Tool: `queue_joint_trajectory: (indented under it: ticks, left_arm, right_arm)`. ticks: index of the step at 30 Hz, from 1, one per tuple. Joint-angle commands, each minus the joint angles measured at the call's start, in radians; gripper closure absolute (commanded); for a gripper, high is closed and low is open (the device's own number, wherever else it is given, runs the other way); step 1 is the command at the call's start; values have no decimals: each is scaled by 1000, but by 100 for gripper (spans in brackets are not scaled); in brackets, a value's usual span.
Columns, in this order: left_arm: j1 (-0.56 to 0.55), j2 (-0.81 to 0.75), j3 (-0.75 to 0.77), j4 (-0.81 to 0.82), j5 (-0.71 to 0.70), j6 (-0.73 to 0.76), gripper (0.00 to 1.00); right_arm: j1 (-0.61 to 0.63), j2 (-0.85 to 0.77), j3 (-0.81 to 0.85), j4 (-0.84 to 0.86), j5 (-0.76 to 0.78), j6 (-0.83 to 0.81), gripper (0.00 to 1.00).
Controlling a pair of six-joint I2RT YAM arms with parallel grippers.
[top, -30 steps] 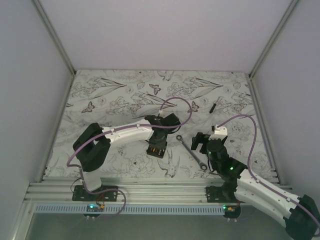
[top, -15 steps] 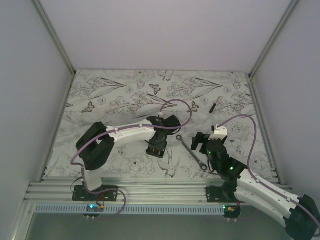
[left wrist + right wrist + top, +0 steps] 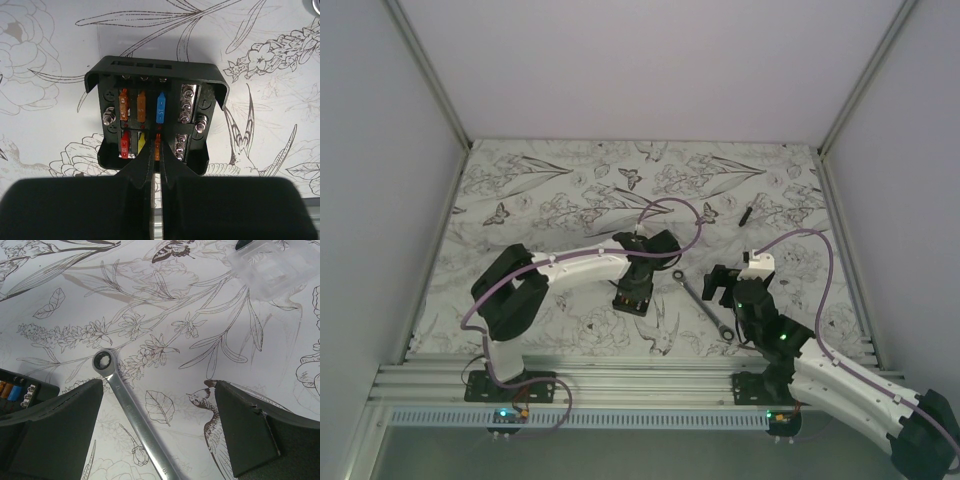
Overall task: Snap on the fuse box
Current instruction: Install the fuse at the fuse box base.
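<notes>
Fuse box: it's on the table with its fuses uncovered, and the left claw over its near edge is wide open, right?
Not quite. The left claw is shut, not wide open: the left wrist view shows its fingers pressed together. The rest holds: it is over the near edge of the fuse box, which sits on the table with its fuses uncovered.

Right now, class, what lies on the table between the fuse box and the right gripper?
A silver wrench lies between the fuse box and the right gripper, diagonal in the top view.

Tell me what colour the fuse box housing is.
Black. The fuse box shows best in the left wrist view.
</notes>
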Motion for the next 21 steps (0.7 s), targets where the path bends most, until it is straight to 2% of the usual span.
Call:
queue_joint_trajectory:
  ticks: [1, 13, 21]
  left_arm:
    - [10, 67, -63, -50, -2, -75, 100]
    - [11, 113, -179, 28, -26, -139, 100]
    - [-1, 38, -228, 39, -27, -74, 100]
  right_arm:
    - [-6, -9, -2, 28, 13, -3, 0]
    - [-6, 14, 3, 37, 12, -8, 0]
    - [-6, 19, 4, 41, 7, -11, 0]
